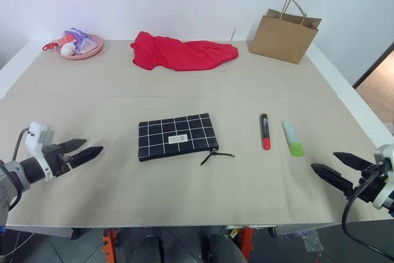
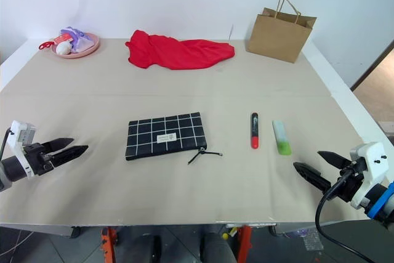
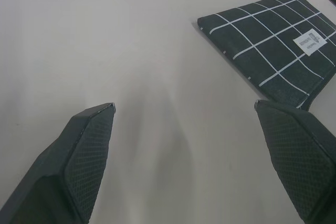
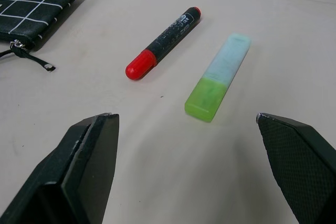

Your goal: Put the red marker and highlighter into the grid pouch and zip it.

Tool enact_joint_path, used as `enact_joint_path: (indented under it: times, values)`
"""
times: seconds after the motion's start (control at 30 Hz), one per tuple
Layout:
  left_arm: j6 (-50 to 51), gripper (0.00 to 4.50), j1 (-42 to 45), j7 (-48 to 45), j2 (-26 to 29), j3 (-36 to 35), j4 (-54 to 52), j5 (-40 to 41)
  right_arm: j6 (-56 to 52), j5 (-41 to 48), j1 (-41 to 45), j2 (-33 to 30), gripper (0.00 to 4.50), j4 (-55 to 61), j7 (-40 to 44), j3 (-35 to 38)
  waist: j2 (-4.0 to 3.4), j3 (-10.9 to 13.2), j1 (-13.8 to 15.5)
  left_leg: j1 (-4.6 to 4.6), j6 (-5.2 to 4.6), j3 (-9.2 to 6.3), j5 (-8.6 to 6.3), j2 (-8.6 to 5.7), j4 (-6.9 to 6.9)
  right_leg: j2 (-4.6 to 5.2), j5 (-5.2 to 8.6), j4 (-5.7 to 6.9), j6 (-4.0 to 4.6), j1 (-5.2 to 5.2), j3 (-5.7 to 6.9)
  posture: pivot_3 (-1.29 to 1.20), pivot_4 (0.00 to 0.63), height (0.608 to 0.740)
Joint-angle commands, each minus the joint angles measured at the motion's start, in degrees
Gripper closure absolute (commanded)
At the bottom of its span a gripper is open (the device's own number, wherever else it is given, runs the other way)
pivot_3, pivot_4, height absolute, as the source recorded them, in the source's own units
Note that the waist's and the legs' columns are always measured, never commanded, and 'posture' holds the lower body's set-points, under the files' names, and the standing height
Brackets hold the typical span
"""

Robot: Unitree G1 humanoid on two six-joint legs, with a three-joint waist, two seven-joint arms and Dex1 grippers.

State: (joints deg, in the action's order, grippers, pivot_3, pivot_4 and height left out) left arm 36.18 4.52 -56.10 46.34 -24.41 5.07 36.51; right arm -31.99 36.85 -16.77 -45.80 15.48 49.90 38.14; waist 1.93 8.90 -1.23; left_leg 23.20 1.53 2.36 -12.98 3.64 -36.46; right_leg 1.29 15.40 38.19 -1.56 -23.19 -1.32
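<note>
The right gripper (image 1: 335, 165) hangs over the table's (image 1: 246, 90) near right edge, fingers spread wide and empty; just ahead of it lies the highlighter (image 1: 293, 138), green cap toward the gripper, and just beside that the red marker (image 1: 265, 131), red cap nearest; the left gripper (image 1: 82, 148) hovers at the near left, fingers likewise parted, holding nothing; the grid pouch (image 1: 176, 135) lies flat between the two, nearer the left one, its zipper cord (image 1: 217, 154) trailing toward the marker.

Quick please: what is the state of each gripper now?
Left gripper: open, holding nothing.
Right gripper: open, holding nothing.
</note>
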Motion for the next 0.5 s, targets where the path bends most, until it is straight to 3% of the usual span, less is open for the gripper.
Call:
enact_joint_path:
  times: [0.03, 0.33, 0.5]
  values:
    - [0.84, 0.08, -0.2, -1.88, 1.57, -0.47, -2.46, 1.37, 0.59, 0.56, 1.99, -0.76, 0.0, 1.07, 0.01, 0.34, 0.0, 0.0, 0.0, 0.0, 0.0, 0.0, 0.0, 0.0, 0.0, 0.0, 0.0, 0.0, 0.0, 0.0, 0.0, 0.0, 0.15, 0.74]
    - [4.18, 0.08, 2.48, -4.88, 2.55, 0.31, -2.08, 3.61, 0.12, 0.2, 6.12, -0.82, 0.0, 1.45, -0.35, -4.26, -0.02, -0.01, 0.12, -0.01, -0.01, -0.03, 0.02, 0.01, -0.01, -0.02, -0.01, 0.03, -0.02, 0.0, 0.02, 0.0, 0.15, 0.74]
    - [1.76, 0.08, -0.14, -8.02, 2.44, 0.51, -4.34, 3.38, 0.27, -0.23, 6.25, -0.31, 0.0, 1.43, -0.49, -4.91, -0.03, -0.01, 0.05, 0.01, -0.01, -0.01, 0.01, -0.01, -0.01, 0.0, -0.03, 0.03, 0.03, 0.01, 0.0, 0.0, 0.15, 0.74]
